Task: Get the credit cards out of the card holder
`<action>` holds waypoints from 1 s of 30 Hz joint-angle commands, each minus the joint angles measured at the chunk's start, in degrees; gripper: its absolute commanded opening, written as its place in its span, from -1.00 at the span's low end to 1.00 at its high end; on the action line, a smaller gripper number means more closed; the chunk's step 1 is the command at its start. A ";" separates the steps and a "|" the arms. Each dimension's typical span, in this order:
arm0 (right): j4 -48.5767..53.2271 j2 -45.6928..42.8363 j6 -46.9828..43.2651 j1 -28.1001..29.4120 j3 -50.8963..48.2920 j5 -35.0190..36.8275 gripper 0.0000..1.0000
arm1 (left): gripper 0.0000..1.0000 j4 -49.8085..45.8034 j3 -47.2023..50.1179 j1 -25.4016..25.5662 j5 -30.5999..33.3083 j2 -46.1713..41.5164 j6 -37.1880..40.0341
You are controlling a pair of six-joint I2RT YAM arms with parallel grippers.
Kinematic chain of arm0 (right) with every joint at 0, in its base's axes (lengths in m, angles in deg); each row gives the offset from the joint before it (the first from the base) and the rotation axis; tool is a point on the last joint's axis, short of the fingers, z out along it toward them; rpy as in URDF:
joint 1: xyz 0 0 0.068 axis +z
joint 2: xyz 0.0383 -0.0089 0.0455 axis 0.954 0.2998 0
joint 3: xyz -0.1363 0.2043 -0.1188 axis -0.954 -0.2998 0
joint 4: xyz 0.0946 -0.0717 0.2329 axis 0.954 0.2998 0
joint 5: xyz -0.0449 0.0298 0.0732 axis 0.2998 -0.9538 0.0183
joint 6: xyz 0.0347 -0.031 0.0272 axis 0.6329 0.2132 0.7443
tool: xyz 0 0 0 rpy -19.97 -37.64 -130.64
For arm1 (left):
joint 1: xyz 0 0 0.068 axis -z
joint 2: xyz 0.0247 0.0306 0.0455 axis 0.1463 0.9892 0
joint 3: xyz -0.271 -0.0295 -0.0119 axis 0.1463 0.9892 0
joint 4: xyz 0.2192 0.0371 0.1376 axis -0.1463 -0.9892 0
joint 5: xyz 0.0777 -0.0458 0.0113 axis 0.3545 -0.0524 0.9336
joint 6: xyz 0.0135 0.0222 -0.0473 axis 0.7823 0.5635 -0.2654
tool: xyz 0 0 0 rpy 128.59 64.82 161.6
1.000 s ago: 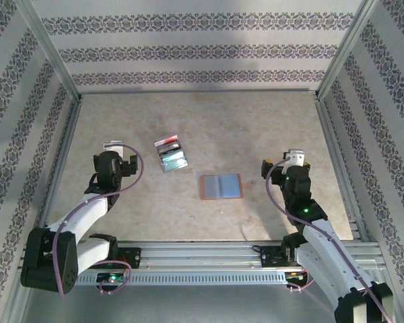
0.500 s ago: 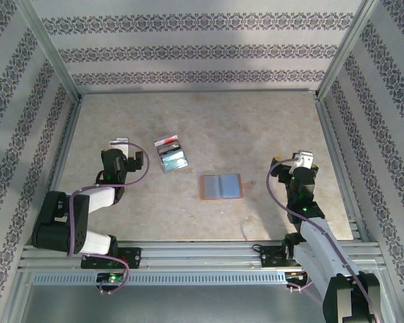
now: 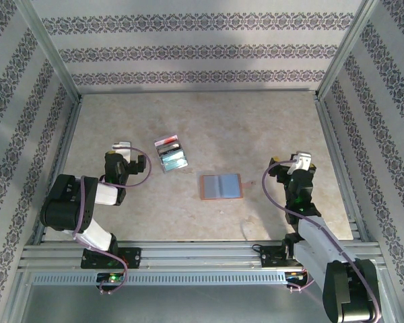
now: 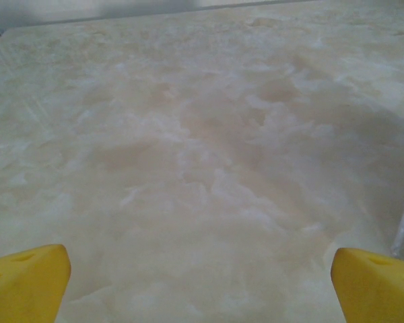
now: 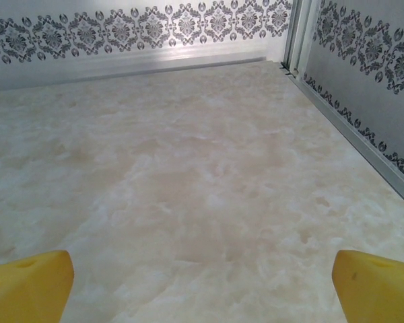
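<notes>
Our left gripper (image 4: 202, 272) and right gripper (image 5: 202, 276) hang wide open, empty; the flat reddish-brown leather card holder (image 3: 221, 186) lies open mid-table, the thin coloured plastic credit cards (image 3: 171, 153) in rows in a clear holder apart from it; we judge a low arm sweep could scatter them.

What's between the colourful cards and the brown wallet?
Bare beige tabletop between the clear holder of colourful plastic cards and open reddish-brown leather wallet, in the top view.

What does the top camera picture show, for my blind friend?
An open brown wallet lies on a beige table, with a clear holder of cards beyond it to the left. The left arm sits near the cards, the right arm right of the wallet.
</notes>
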 commanded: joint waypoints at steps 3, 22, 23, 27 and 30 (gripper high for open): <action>-9.53 5.68 -1.40 -0.72 -1.16 -1.71 0.96 | 0.99 2.15 -1.26 -1.82 0.40 0.12 -1.74; -33.83 28.48 -6.43 -0.81 1.97 -8.12 0.96 | 0.99 2.99 -0.91 -1.78 1.38 0.22 -1.92; -35.23 29.98 -6.46 -0.82 1.99 -8.18 0.96 | 0.99 2.99 -0.89 -1.78 1.38 0.21 -1.83; -40.10 35.59 -6.52 -0.90 2.32 -8.76 0.96 | 0.99 2.95 -0.96 -1.80 1.30 0.22 -1.83; -44.29 39.86 -6.32 -0.98 2.76 -8.81 0.96 | 0.99 2.83 -0.96 -1.78 1.24 0.21 -1.84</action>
